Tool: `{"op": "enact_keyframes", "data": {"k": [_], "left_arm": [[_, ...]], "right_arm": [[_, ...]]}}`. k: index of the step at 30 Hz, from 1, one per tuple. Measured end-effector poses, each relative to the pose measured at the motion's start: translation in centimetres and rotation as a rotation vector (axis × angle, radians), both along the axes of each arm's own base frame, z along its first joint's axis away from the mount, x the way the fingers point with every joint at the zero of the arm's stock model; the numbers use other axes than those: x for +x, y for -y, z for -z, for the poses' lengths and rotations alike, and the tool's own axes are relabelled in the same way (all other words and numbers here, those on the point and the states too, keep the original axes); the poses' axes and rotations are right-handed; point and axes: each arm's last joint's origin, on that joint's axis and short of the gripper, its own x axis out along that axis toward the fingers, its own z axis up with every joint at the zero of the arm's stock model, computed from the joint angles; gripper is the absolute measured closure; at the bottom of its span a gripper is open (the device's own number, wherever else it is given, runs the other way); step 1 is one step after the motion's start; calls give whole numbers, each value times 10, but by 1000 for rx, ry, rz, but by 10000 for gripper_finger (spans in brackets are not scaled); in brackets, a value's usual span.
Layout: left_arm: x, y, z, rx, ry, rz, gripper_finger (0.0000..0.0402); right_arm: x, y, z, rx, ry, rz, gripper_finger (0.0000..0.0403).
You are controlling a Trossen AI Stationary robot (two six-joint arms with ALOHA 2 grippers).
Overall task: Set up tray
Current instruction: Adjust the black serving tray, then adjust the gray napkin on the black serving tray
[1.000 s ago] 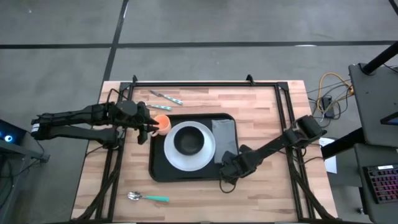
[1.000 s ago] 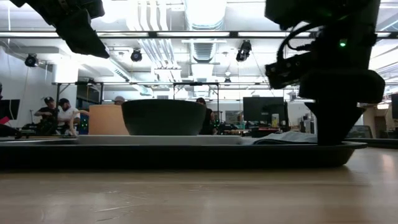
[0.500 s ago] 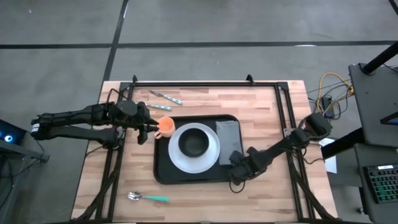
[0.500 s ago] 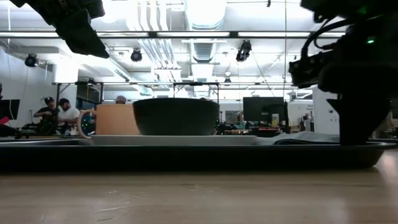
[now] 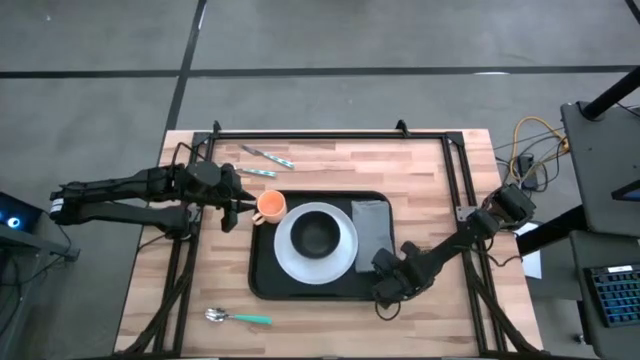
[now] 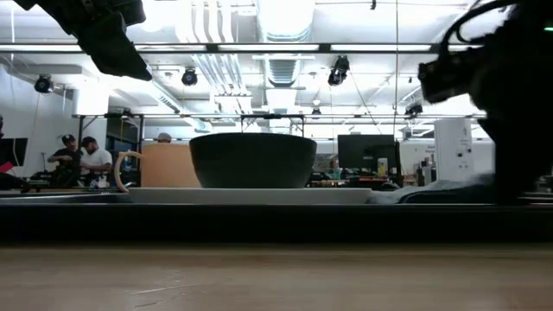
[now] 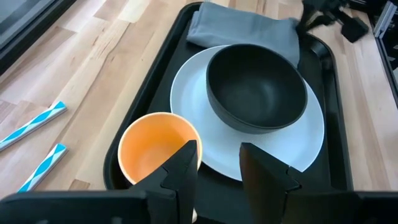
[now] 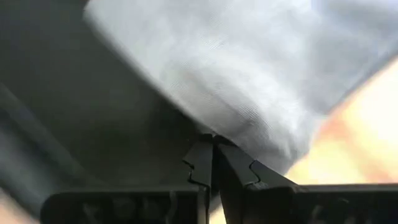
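The black tray (image 5: 262,280) lies on the wooden table and carries a white plate (image 5: 290,258) with a black bowl (image 5: 318,235) on it. An orange cup (image 5: 270,205) stands in its far left corner, and a folded grey napkin (image 5: 370,225) lies along its right side. My right gripper (image 5: 386,288) is shut and points down at the tray's near right corner. My left gripper (image 5: 240,207) hangs open above the table just left of the cup. In the left wrist view the left gripper (image 7: 217,158) has nothing between its fingers. My right gripper has its shut fingertips (image 8: 202,158) just above the tray's floor (image 8: 124,124) at the near right corner, right beside the napkin's edge (image 8: 242,118). The fingers come steeply from above. The tray lies flat on the table. Whether they pinch anything, I cannot tell.
Two utensils with blue-and-white striped handles (image 5: 266,156) lie near the table's far edge. A spoon with a teal handle (image 5: 238,318) lies near the front edge. Black frame rails run along both sides of the table. People sit in the room far behind.
My right gripper has gone toward the table's right edge and a little toward the near edge. The tray has slid right along the table with it, carrying plate, bowl, napkin and cup. The cup now stands farther from the still left gripper.
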Motion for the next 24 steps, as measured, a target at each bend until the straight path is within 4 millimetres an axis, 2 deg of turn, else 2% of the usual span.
{"op": "enact_keyframes", "data": {"k": [3,5,8,11,18,24], "left_arm": [[0,0,-1,2,6,1,300],[0,0,-2,7,11,-4,300],[0,0,-7,15,29,-11,300],[-1,0,-11,16,37,-11,300],[-1,0,-11,22,33,-7,300],[-1,0,-11,23,33,-6,300]], "right_arm": [[3,14,-16,-125,-25,0,395],[8,21,-34,-180,23,-8,395],[10,27,-59,-186,112,-20,395],[8,25,-68,-174,151,-32,395],[0,22,-50,-157,99,-12,395],[-6,29,-16,-121,69,6,395]]}}
